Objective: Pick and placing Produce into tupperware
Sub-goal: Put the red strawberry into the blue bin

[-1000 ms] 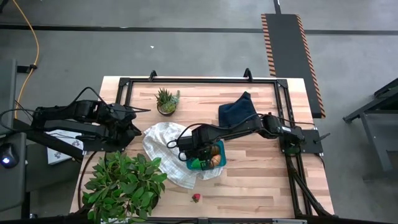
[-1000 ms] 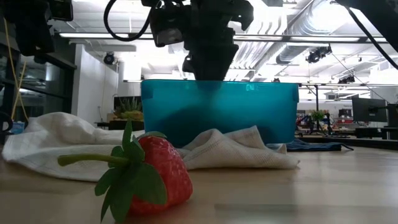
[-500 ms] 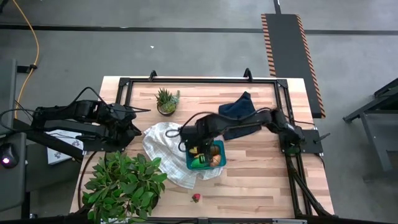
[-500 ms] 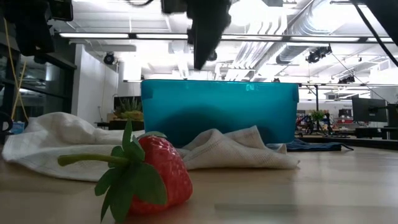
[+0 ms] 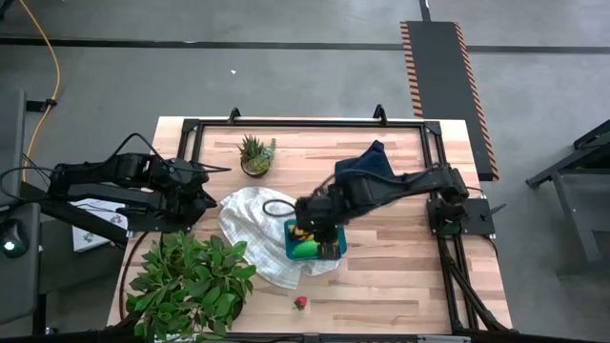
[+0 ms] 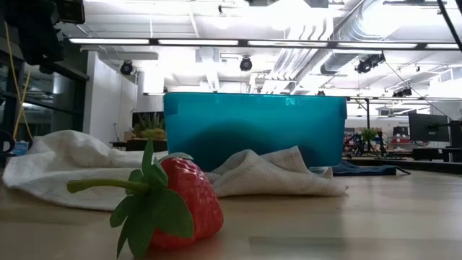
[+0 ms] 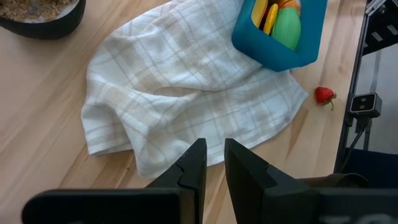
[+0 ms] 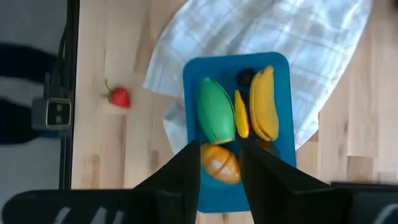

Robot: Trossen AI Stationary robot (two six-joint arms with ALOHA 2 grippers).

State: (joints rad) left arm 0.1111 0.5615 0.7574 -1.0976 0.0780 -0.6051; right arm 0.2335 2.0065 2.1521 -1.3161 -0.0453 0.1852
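Fingers of the right gripper [image 8: 219,163] stand a little apart with nothing between them; in the right wrist view they frame the open box from above. In the high view that gripper [image 5: 317,225] hangs over the teal tupperware [image 5: 335,250], which sits near the middle of the wooden table [image 5: 400,276] on a corner of the white checked cloth [image 5: 250,221].

Inside the tupperware [image 8: 196,73] lie a green fruit [image 8: 216,112], a yellow banana [image 8: 265,103], a smaller yellow piece [image 8: 242,115] between those two, an orange wedge [image 8: 220,163] and something dark [image 8: 245,76] at the far end, possibly a berry, though it is too small to be sure.

One red strawberry [image 5: 301,303] lies alone on the bare wood, well apart from the box, toward the table's front edge; it fills the foreground of the low view [image 6: 180,198], with the teal box wall [image 6: 253,130] behind it on the cloth [image 6: 72,162].

The left gripper [image 7: 211,163] waits with its fingers closed and empty near the table's left edge [image 5: 202,200], beside the cloth. A leafy green plant [image 5: 191,281] stands at the front left corner, a small potted succulent [image 5: 254,154] near the back, and a dark navy cloth [image 5: 364,168] lies partly under the right arm.
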